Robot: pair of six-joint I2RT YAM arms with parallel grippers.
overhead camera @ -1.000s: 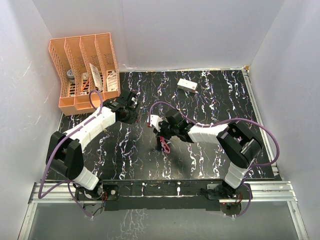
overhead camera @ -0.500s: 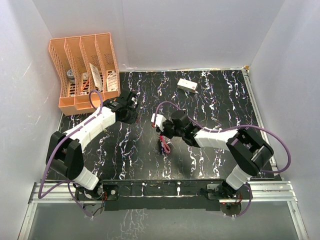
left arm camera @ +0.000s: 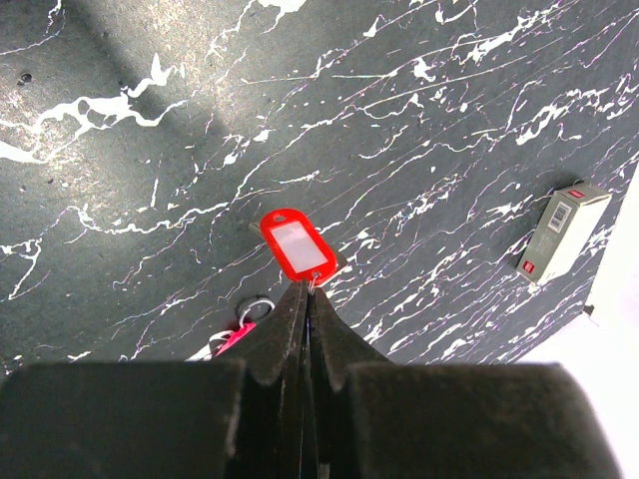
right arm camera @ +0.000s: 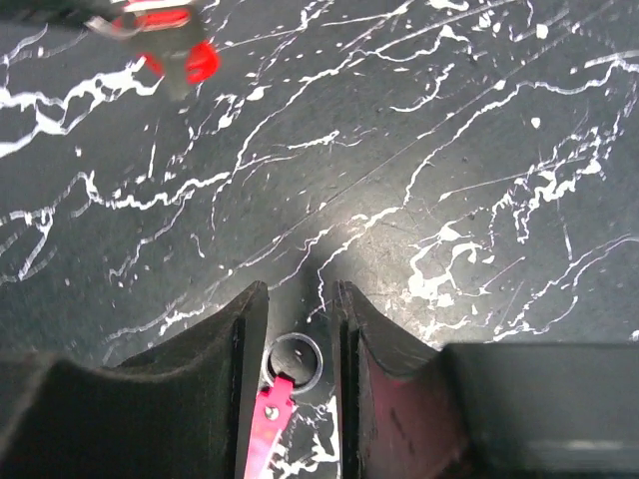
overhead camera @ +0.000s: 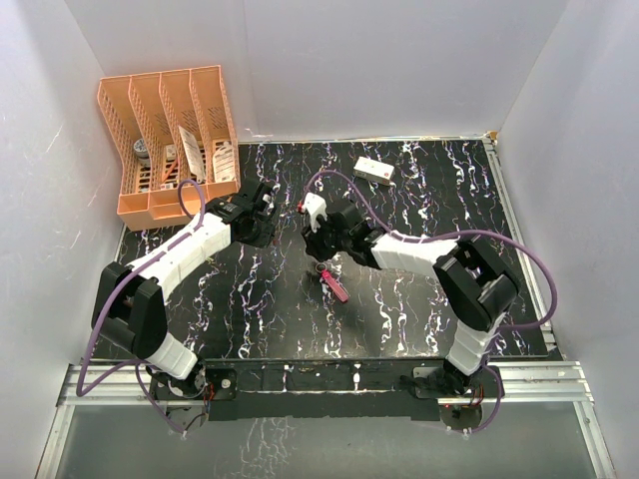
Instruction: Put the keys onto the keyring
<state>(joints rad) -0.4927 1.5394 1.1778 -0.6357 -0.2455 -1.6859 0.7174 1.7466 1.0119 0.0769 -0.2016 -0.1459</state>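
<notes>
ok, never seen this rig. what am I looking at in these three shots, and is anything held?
Two robot arms, the left arm and the right arm, are bolted at the near edge of a marbled table. The wide shot is from a fixed camera above and behind them. The other two are from a camera on each wrist, looking past its own jaws. On the table: a peach file organizer, a white box with red marks, and the keyring, a thin ring with a pink tag. The left jaws are shut on the red key. The right jaws stand open, the ring showing between them, ungripped.
</notes>
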